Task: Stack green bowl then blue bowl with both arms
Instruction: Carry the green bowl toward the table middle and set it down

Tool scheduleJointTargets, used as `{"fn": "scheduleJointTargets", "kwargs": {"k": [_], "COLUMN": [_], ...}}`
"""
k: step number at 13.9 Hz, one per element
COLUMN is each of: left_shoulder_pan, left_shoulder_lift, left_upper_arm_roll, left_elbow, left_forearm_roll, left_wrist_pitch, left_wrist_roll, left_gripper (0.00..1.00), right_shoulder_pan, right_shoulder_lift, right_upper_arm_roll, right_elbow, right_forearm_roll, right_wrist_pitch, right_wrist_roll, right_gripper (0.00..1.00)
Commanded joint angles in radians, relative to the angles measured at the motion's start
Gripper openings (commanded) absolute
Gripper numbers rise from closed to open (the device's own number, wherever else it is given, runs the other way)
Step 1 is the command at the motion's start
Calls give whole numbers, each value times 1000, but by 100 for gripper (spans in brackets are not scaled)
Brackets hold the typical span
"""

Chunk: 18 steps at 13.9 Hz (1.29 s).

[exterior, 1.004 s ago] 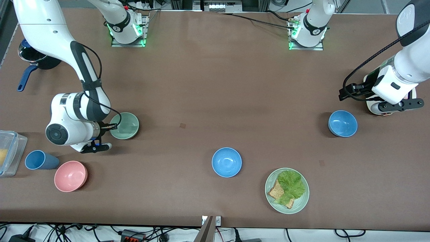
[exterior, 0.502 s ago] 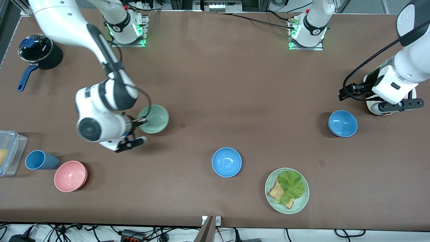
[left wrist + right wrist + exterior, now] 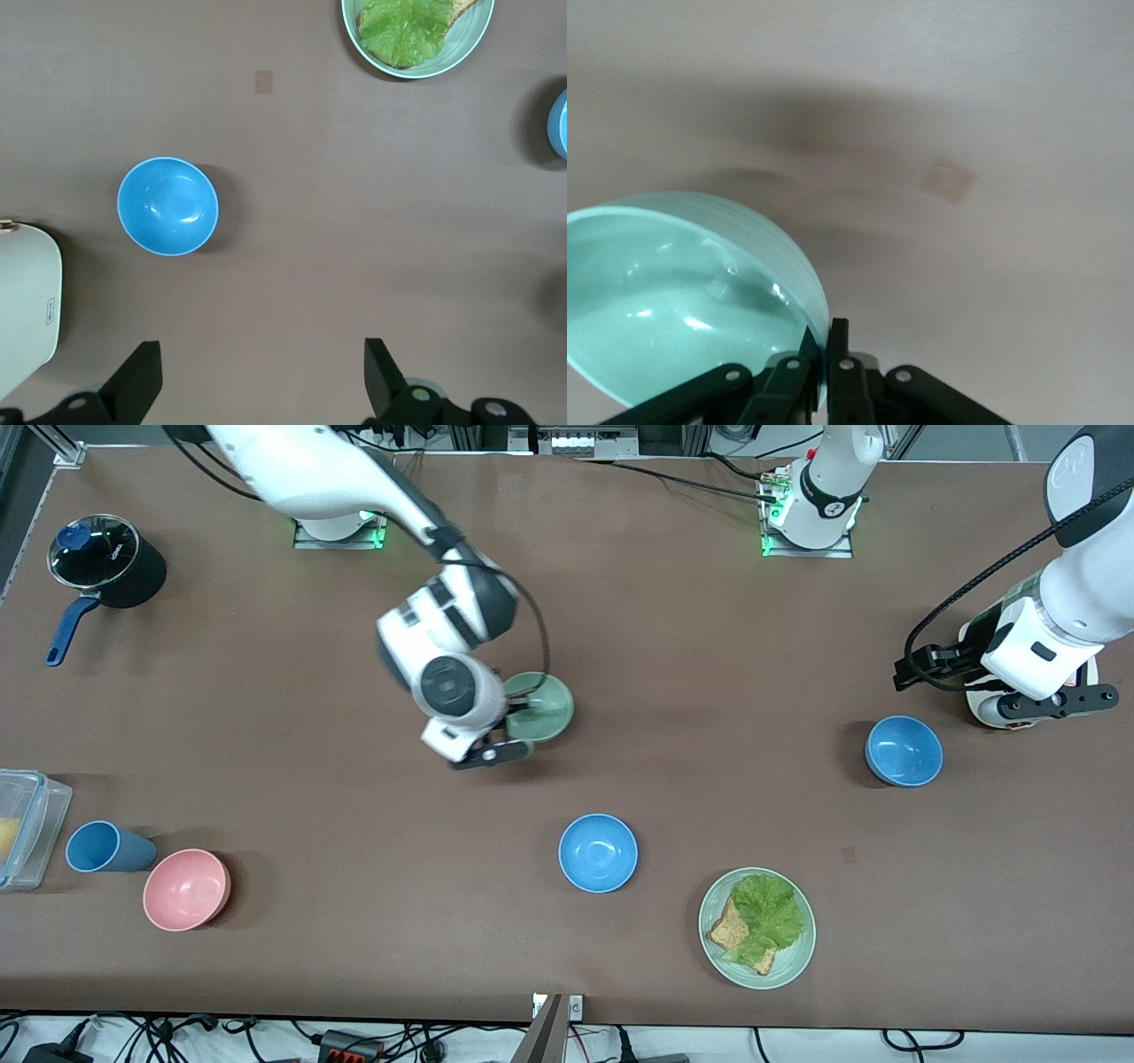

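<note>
The task looks to be in its first half, with nothing stacked yet. The right gripper (image 3: 516,707) carries the green bowl (image 3: 540,707) in the air over the middle of the table (image 3: 673,646), its jaws pinched tight on the bowl's rim. In the right wrist view one jaw sits inside the rim and the other outside, with the green bowl (image 3: 682,283) tipped a little and clear of the table.

The blue bowl (image 3: 904,750) rests on the table near the left arm's end, untouched. The left gripper (image 3: 261,376) hangs above the table beside it, just farther from the front camera; its jaws stand wide apart and hold nothing. That arm waits.

A brighter blue bowl (image 3: 598,852) sits nearer the front camera than the carried green bowl, and a green plate (image 3: 791,965) with lettuce and bread lies beside it, toward the left arm's end. Either could be mistaken for a task piece.

As I judge it, what is left is to set the green bowl down, then have the left arm pick up the blue bowl and seat it inside the green one.
</note>
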Motion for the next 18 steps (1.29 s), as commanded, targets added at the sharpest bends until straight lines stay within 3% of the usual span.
{"fn": "scheduleJointTargets", "kwargs": {"k": [1,5,9,10,11,13,15,18], "left_shoulder_pan": [4,2,2,2,2,2,4,-2], "left_shoulder_lift": [13,13,13,14,14,14,14,16], "left_upper_arm_roll": [-2,0,0,0,0,0,0,0], "left_elbow": [28,28,30,30,30,30,30,30], "left_forearm_roll": [-3,-3,-1,-1,-1,-1,-1,2], "left_wrist_pitch": [-22,-22,-22,-25,-25,-25,-25,-25], "left_wrist_roll": [15,15,15,15,15,15,15,13], "left_gripper": [100,100,100,100,100,100,100,100], "right_shoulder_pan": [39,61,61,59,58,50,45,-10], "right_shoulder_lift": [32,75,95,101,100,83,52,-20], "right_upper_arm_roll": [-6,-6,-6,-6,-6,-6,-11,-43], "right_elbow": [9,8,8,9,9,17,99,211], "right_forearm_roll": [10,80,80,82,82,82,80,67], "right_wrist_pitch": [57,94,95,97,103,107,59,-160], "right_wrist_roll": [98,130,130,135,153,207,235,222], "right_gripper": [0,0,0,41,99,100,100,100]}}
